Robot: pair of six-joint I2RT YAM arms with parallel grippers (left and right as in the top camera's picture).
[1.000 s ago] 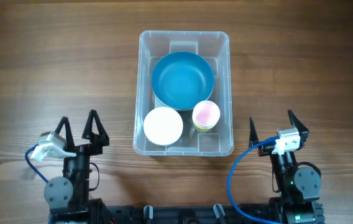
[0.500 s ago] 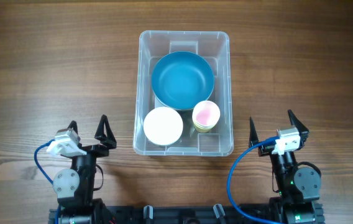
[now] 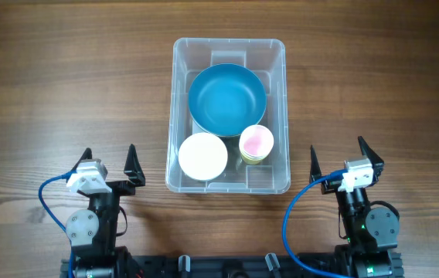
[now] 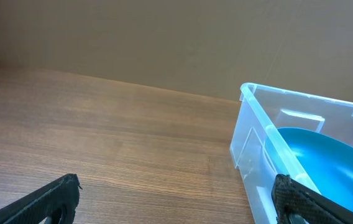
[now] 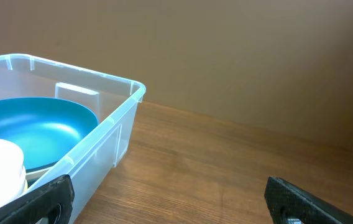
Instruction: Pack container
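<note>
Lying ahead, between left jaws and right jaws, container (image 3: 229, 43), touching neither

Dark wood-grain surface (image 3: 57, 69) fills the overhead view, grain running side to side. Beyond the surface's far edge a plain tan wall (image 4: 164, 37) rises, evenly lit, with a soft sheen on the wood.

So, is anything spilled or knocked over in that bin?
Nothing stands out. The blue bowl, white bowl and pink cup sit upright inside the bin; the left gripper and right gripper are open and empty.
</note>
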